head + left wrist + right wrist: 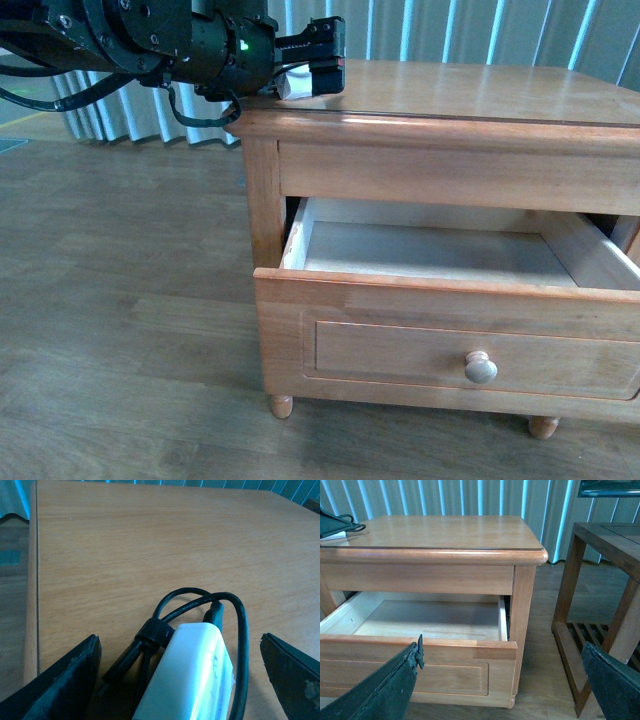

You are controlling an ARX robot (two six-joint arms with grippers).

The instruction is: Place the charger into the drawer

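While the left end effector (179, 639) stands spread about the charger (192, 677) on the bench (480, 95), its fingers (65, 685) showing no contact with the white body, several faults seem possible at closure. The black cable (243, 630) loops out beyond the body toward one finger. That finger could trap the loop against the casing, giving an uneven and probably slippery hold on a smooth shell. A grasp that catches only the cable would likely leave the body swinging. The front view places the charger near the bench's left front corner, so a sideways nudge during closing might push it over the edge to the floor. During transfer, any cable hanging outside the strap (154, 632) could catch on the front rim of the open drawer (440, 288).

The charger lies flat between the two fingers, roughly midway, with its cable end pointing away from the wrist. The drawer below is pulled out and its pale interior is bare. The right end effector (502, 647) is spread, holds nothing, and faces the drawer front.
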